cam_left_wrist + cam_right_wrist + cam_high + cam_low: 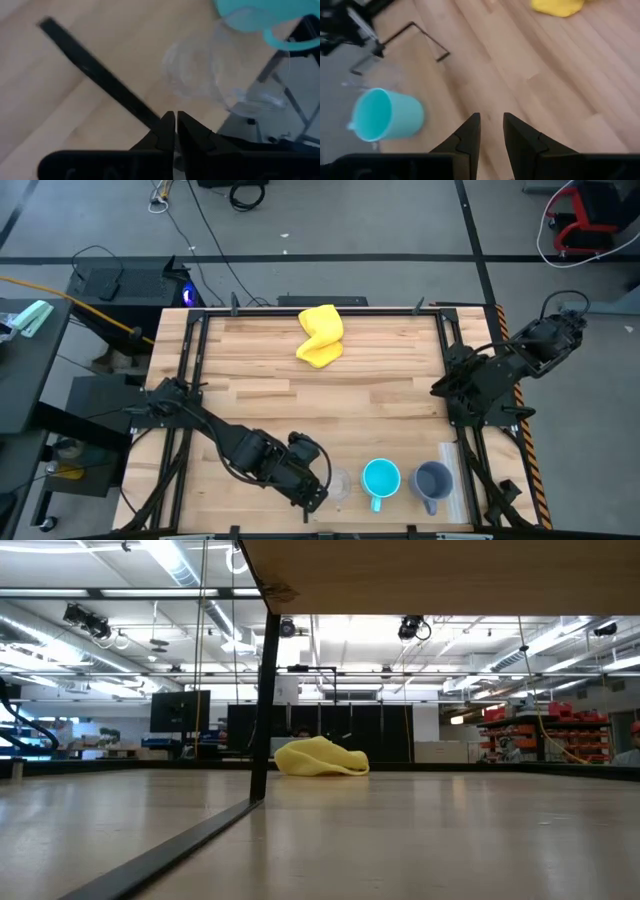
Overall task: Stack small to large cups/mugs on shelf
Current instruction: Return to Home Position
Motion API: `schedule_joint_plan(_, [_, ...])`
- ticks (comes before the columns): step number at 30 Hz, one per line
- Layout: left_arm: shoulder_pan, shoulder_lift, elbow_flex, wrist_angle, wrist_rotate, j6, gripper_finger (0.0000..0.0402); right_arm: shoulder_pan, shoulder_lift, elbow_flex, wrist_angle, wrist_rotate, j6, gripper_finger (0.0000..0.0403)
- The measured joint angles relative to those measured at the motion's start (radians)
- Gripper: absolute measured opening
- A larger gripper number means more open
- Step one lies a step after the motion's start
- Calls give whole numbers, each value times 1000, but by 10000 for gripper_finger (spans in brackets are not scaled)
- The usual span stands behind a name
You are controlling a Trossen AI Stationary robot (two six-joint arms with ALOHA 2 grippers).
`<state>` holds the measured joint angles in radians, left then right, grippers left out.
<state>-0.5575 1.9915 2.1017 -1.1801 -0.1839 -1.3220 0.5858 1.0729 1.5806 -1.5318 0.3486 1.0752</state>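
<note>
The stacking looks finished to me. All three vessels stand in a row along the 6 o'clock edge of the table (380, 395), up on the shelf (450, 570). The glass cup (338, 483) is at about 6 o'clock. The blue mug (381, 478) is just beside it toward 3 o'clock, and the grey mug (433, 480) is next along the same way. They run small to large, side by side rather than nested. What is left, as I judge it, is going home.

My left gripper (316, 494) sits just on the 9 o'clock side of the glass cup. Its fingers are pressed together with nothing between them. From my wrist I see the cup just past the tips and apart from them, upright and free. That arm is stretched low and long from the 9 o'clock side of the table toward 6 o'clock.

The next move calls for care. I should pull back toward 9 or 10 o'clock, away from the cup, before folding up, because a sweep toward 3 o'clock could knock the cup into the blue mug.

My right gripper (491, 129) is moving at about 3 o'clock. Its fingers are a little apart and carry nothing. The yellow cloth (320, 336) lies near 12 o'clock, well clear of both arms.
</note>
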Motion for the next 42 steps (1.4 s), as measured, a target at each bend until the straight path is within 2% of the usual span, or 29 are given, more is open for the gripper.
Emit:
schedule_joint_plan(7, [-26,-56,33,-32,-71,0,14,18,-3,77,228,-141,-48,91])
schedule_joint_plan(12, [-74,-130,88,-80,-220,85,11,126,-7,228,390,-153,-237,91])
schedule_joint_plan(15, [-109,-193,108,-87,-324,179,17,183,-8,342,395,-152,-300,91])
schedule_joint_plan(17, [-129,-227,116,-76,-360,179,22,211,-9,417,382,-160,-309,91])
schedule_joint_plan(23, [-157,-300,120,-17,-367,177,25,238,-13,538,385,-167,-374,91])
schedule_joint_plan(28, [-171,-306,119,34,-369,193,17,238,-10,515,575,-202,-502,91])
schedule_joint_plan(31, [-169,-306,119,62,-360,390,14,238,0,463,760,-356,-612,91])
schedule_joint_plan(34, [-157,-307,119,148,-343,550,16,238,7,361,1005,-579,-691,91])
schedule_joint_plan(36, [-149,-317,118,219,-268,650,20,238,7,280,1148,-688,-700,91])
schedule_joint_plan(39, [-115,-327,119,358,-79,846,25,238,1,173,1234,-710,-684,91])
schedule_joint_plan(42, [-66,-335,117,397,76,956,30,237,-3,80,1334,-694,-685,91])
